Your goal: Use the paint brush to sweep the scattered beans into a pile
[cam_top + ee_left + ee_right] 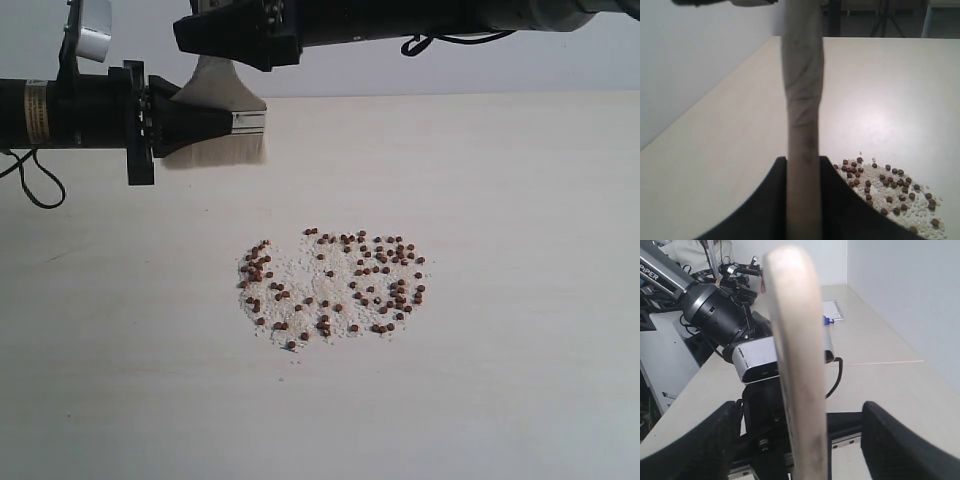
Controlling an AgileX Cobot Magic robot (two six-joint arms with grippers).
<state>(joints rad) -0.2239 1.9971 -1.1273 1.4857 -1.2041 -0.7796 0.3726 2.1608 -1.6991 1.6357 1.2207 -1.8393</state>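
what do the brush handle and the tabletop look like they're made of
The paint brush handle looks like pale bare wood, matte, with dark smudges; the silvery band at its head looks like metal. The table looks like pale matte laminate or painted board, faintly streaked; which is unclear.

A pale, faintly grained worktop (520, 380) meets a plain grey-white wall (400, 75) (soft glare lies on the surface in the left wrist view). Dark stand legs (883, 20) rise beyond its far edge.
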